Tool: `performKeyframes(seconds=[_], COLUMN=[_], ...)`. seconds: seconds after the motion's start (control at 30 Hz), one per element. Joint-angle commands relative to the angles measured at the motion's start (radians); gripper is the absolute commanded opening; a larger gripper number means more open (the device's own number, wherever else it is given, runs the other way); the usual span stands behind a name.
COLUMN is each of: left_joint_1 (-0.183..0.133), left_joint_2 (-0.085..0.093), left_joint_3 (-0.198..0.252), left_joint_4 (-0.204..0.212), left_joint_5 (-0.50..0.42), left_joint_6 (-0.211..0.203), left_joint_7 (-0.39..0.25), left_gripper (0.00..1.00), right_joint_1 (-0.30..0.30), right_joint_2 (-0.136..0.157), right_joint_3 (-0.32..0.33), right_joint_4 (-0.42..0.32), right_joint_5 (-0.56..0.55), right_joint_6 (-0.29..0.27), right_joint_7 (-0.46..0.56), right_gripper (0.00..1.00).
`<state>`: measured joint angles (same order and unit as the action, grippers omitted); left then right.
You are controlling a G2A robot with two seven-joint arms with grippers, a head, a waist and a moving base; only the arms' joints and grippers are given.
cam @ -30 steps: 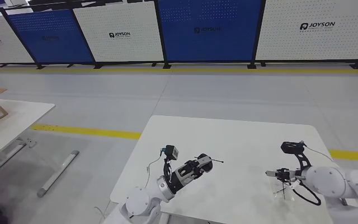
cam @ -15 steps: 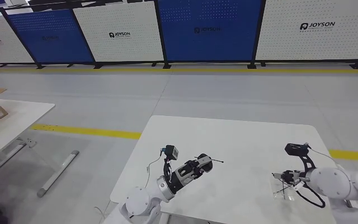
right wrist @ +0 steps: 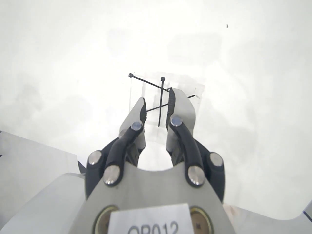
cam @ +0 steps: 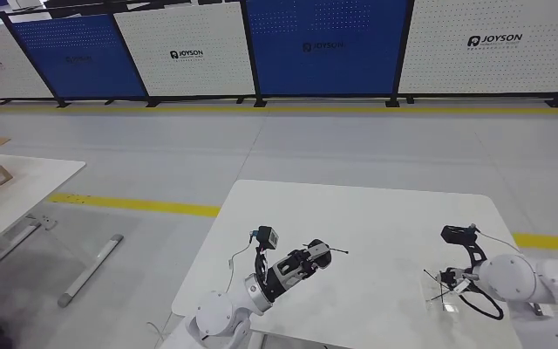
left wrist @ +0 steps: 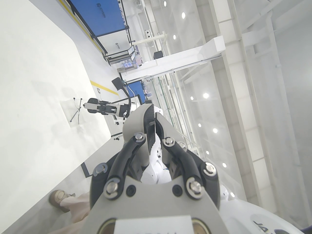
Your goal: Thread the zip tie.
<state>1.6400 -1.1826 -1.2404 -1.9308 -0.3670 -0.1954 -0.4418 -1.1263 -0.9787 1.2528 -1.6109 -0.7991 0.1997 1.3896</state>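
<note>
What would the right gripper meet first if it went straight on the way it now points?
Most likely the crossed black zip ties lying on a clear sheet on the table, straight ahead of the right gripper, between its open fingers. How high above them it hangs is unclear.

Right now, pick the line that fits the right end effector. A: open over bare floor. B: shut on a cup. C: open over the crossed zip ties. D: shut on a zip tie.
C: the right end effector is open, and the crossed zip ties lie on the table, seen between its spread fingers in the right wrist view.
</note>
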Motion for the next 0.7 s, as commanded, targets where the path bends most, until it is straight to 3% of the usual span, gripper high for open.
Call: performKeyframes(seconds=[0.0, 0.67], left_joint_1=[0.000, 0.000], left_joint_2=[0.000, 0.000], left_joint_3=[0.000, 0.000], left_joint_4=[0.000, 0.000], left_joint_5=[0.000, 0.000], left_joint_6=[0.000, 0.000], left_joint_7=[0.000, 0.000], left_gripper=[0.00, 0.00], right_joint_1=[-0.005, 0.061], right_joint_2=[0.001, -0.006], right_joint_3=[0.001, -0.085], right_joint_4=[0.001, 0.110], right_joint_5=[-0.003, 0.017], right_joint_6=[0.006, 0.021], right_joint_7=[0.000, 0.000], right_gripper=[0.22, 0.24])
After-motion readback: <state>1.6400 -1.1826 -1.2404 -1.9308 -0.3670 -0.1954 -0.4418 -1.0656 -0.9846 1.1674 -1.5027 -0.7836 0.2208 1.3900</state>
